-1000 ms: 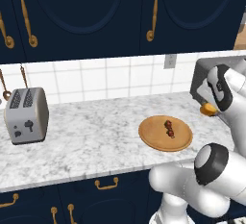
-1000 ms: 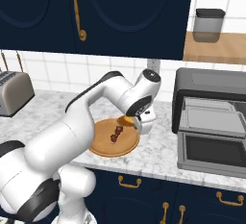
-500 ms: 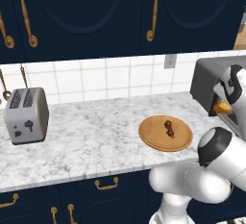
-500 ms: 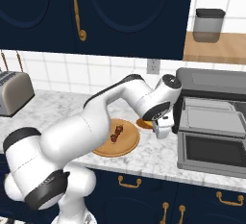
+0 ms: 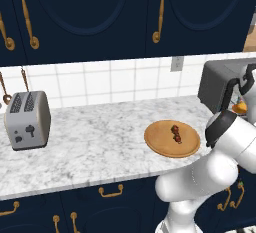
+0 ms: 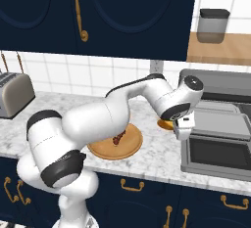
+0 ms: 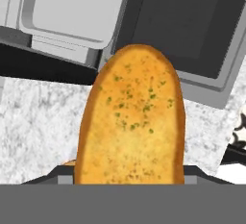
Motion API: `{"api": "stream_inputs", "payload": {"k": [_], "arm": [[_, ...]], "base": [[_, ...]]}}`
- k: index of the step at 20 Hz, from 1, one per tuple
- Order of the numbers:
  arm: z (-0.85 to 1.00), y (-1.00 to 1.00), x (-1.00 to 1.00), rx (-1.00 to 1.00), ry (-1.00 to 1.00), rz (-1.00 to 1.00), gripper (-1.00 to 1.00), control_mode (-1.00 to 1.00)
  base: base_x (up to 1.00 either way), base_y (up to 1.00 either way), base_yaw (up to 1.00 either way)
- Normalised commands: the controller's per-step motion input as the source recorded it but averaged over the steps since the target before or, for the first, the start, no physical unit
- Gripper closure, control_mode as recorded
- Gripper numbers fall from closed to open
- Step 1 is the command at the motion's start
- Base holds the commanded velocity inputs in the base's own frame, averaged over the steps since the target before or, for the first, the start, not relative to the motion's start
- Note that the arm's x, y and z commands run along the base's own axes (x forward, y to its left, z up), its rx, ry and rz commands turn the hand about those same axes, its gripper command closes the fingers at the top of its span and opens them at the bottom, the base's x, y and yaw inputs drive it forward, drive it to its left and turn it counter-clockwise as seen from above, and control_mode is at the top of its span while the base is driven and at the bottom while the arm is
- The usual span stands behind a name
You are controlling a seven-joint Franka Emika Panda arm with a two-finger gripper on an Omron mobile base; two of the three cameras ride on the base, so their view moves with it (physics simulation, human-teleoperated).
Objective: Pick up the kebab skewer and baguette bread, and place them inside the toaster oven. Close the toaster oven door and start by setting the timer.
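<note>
Claw (image 6: pixel 172 124) was clamped on the baguette bread (image 7: pixel 132 122), above the counter (image 5: pixel 100 147) just before the open toaster oven (image 6: pixel 220 124). Kebab skewer (image 5: pixel 176 133) lay on the wooden plate (image 5: pixel 160 142).

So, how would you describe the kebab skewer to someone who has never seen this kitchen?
Find the marble counter below the dark blue cabinets. On it lies a round wooden plate, between the silver toaster and the dark toaster oven. The kebab skewer is the thin stick of dark red-brown meat chunks on that plate.
</note>
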Motion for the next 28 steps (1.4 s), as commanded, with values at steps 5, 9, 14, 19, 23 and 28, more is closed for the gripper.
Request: {"api": "stream_inputs", "payload": {"k": [5,9,14,19,23,28], "arm": [[-0.05,-0.58,0.2,0.0,0.0,-0.05,1.0,-1.0],[-0.12,-0.63,0.06,0.0,-0.07,0.0,1.0,-1.0],[0.0,-0.33,0.0,0.0,-0.28,0.0,1.0,-1.0],[0.0,-0.2,0.4,0.0,-0.12,0.0,1.0,-1.0],[0.0,-0.38,0.38,0.0,-0.03,0.0,1.0,-1.0],[0.0,-0.36,0.03,0.0,0.0,0.0,1.0,-1.0]], "base": [[0.0,0.0,0.0],[0.0,0.0,0.0],[0.0,0.0,0.0],[0.0,0.0,0.0],[0.0,0.0,0.0],[0.0,0.0,0.0]]}}
